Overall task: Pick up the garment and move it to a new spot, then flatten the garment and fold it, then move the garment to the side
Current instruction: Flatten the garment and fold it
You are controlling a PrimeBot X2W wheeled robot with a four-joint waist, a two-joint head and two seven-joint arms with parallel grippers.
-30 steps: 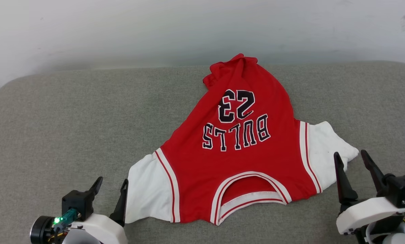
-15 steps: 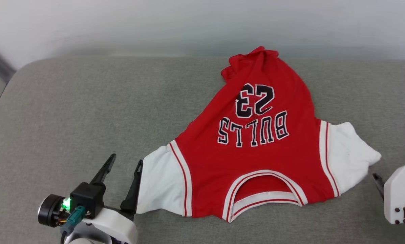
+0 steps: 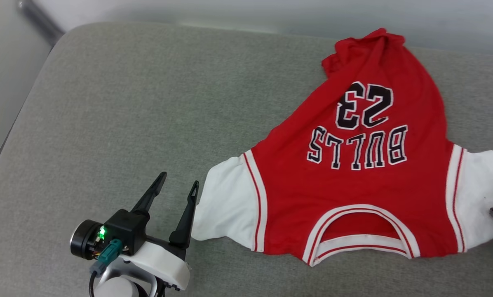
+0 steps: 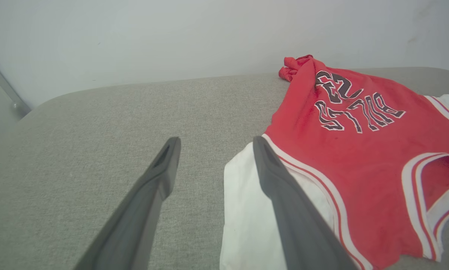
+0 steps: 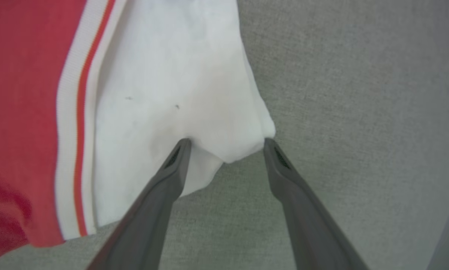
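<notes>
open cushion (image 3: 106, 123) left of garment (image 3: 353, 194); wall (image 4: 172, 37) behind

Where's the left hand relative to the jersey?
Lower left of the head view: the left hand is open over the grey cushion, its inner finger right beside the edge of the garment's white sleeve.

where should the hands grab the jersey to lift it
Probably grip the jersey by its two white sleeves, each from its outer side. It lies spread with sleeves sticking out sideways, their loose ends easy to pinch. The open left hand sits just beside the left sleeve; the open right hand straddles the right sleeve's tip.
</notes>
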